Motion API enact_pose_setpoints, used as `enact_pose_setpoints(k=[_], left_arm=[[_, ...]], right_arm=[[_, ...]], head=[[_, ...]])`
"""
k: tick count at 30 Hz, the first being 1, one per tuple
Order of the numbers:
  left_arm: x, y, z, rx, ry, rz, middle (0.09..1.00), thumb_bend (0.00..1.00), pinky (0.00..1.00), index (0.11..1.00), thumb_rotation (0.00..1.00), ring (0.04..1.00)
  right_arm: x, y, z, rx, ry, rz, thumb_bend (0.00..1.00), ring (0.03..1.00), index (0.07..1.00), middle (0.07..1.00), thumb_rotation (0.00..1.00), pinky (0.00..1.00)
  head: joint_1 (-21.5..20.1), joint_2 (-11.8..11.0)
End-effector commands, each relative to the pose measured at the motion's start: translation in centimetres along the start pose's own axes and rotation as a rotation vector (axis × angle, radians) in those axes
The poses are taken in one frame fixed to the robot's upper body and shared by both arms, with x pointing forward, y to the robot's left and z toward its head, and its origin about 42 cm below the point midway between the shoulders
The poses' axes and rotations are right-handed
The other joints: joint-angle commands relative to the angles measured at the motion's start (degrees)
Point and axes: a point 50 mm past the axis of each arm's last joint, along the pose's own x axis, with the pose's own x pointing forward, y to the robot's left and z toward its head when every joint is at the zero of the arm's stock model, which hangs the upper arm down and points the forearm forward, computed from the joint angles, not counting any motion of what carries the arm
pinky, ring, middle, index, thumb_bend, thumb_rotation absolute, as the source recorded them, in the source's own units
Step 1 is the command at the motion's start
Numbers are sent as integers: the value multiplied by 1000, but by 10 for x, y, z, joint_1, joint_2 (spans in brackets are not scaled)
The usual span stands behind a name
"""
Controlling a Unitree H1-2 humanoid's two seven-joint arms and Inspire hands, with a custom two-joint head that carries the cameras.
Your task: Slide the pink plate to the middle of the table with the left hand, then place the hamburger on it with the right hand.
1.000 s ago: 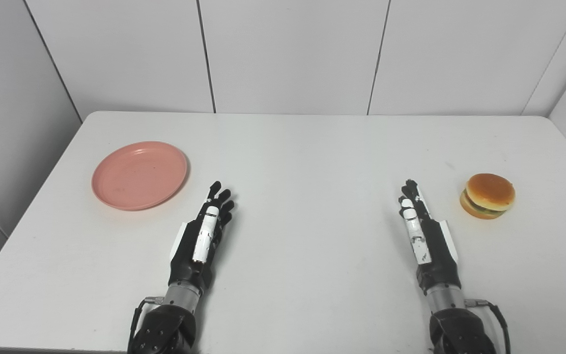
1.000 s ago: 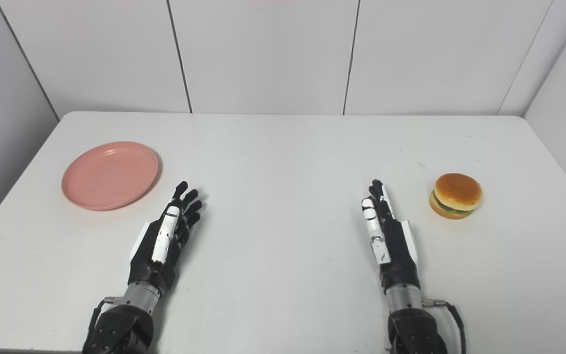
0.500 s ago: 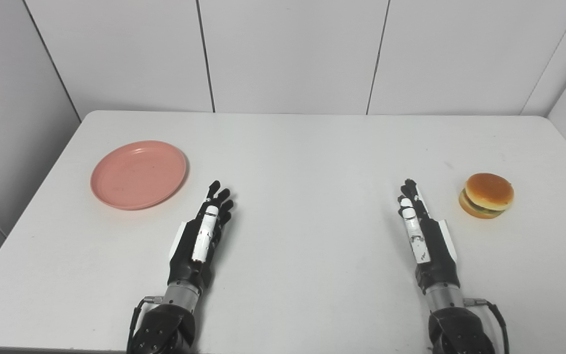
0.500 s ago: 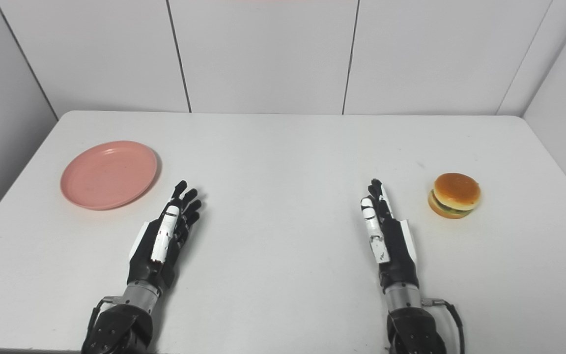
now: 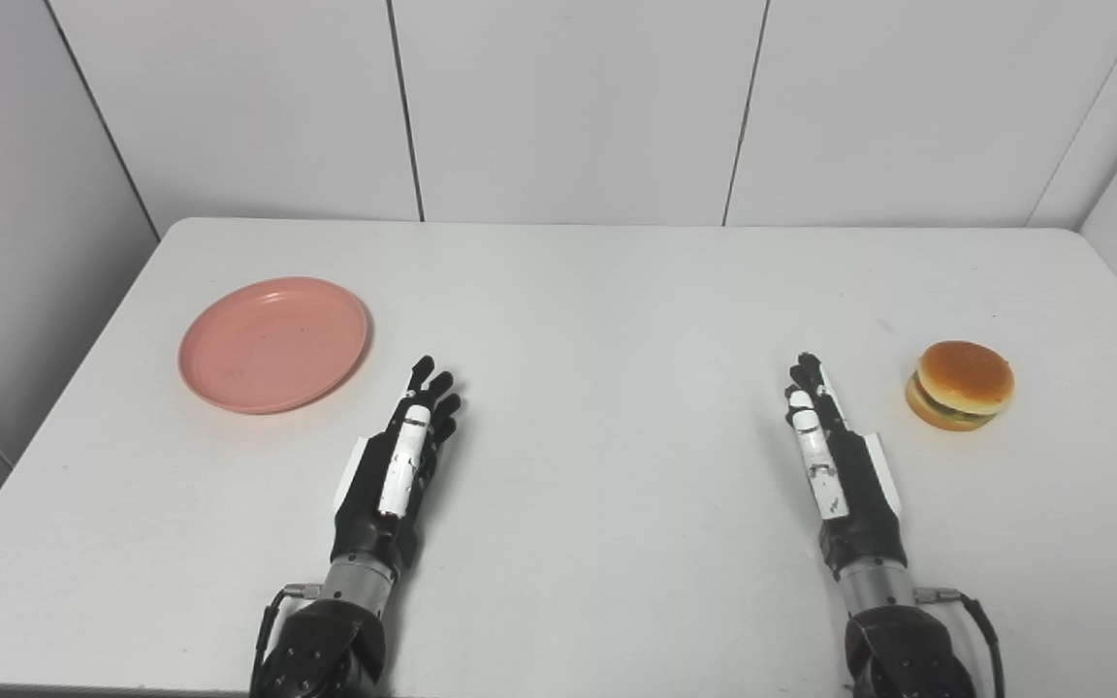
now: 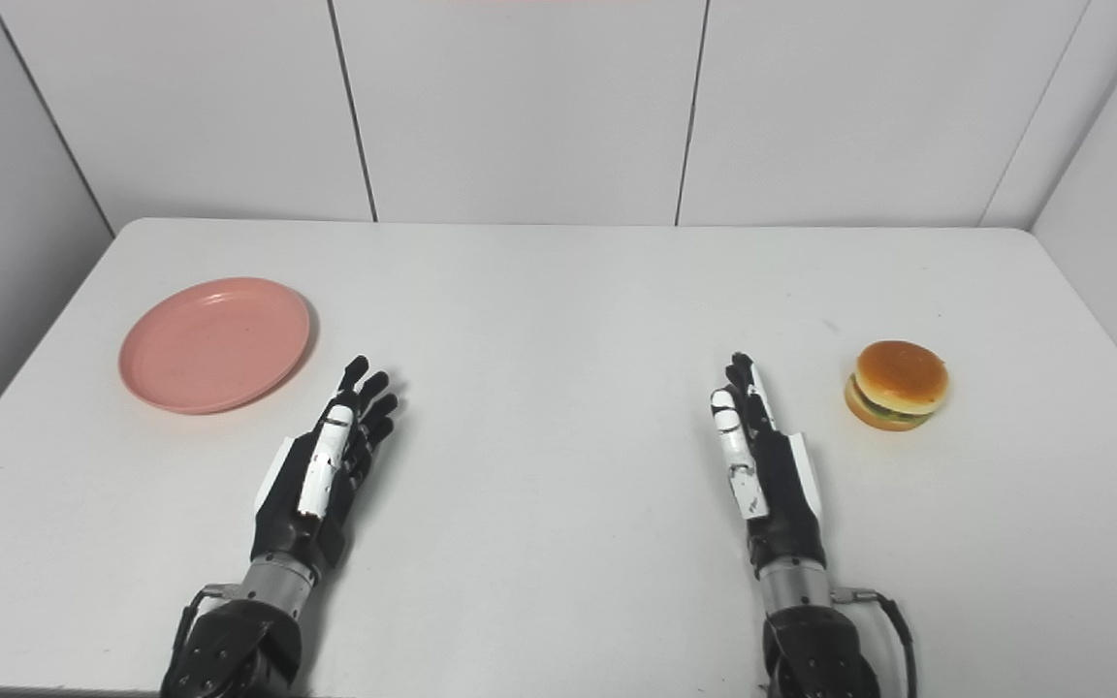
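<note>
Pink plate (image 5: 273, 344) is sitting empty on the left part of the white table (image 5: 597, 320), well short of the middle, with nothing lying in its shallow bowl. Its rim is showing whole and round, flat against the tabletop. Across the table, the hamburger (image 5: 960, 385) is resting near the right edge, upright, with its bun on top and a dark and green layer showing between the halves; the underside of it is hiding against the table.

Between the two, both hands are lying low over the near half of the table. The left hand (image 5: 397, 467) is pointing up and slightly right, its fingers (image 5: 434, 388) stretching out straight and a little apart, holding nothing; it is sitting near the plate's lower right but clear of it. The right hand (image 5: 835, 463) is stretching up and slightly left, edge-on to the camera, fingers extended and holding nothing, near the hamburger but apart from it. Whether either palm is pressing on the table or hovering just above it is hard to tell. Both forearms are being cut off by the bottom edge, and thin cables are looping beside the wrists.
</note>
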Motion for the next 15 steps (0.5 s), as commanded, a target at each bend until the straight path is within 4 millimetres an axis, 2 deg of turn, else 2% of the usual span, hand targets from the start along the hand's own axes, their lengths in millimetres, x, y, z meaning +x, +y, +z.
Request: enact_pose_setpoints(k=[1, 5, 10, 14, 15], left_arm=[[4, -5, 8, 1, -26, -27, 968, 369, 974, 975, 973, 955], [5, -5, 7, 1, -26, -28, 970, 369, 976, 976, 978, 958], [5, -8, 2, 4, -28, -26, 965, 356, 972, 972, 980, 952], [7, -15, -5, 2, -24, -28, 963, 354, 975, 970, 963, 949], [7, -17, -8, 2, -24, -31, 964, 353, 974, 969, 959, 951]], right_arm=[[-1, 2, -6, 1, 29, 7, 194, 960, 972, 966, 1000, 965], [-1, 2, -7, -6, 22, 13, 195, 963, 974, 967, 1000, 970], [0, -1, -9, 2, 30, 8, 201, 968, 975, 969, 1000, 979], [-1, -5, -15, 17, 22, 16, 192, 962, 984, 975, 1000, 978], [-1, -7, -17, 20, 26, 19, 193, 963, 986, 977, 1000, 981]], head=[[0, -1], [3, -4], [27, -16], [52, -34], [66, -46]])
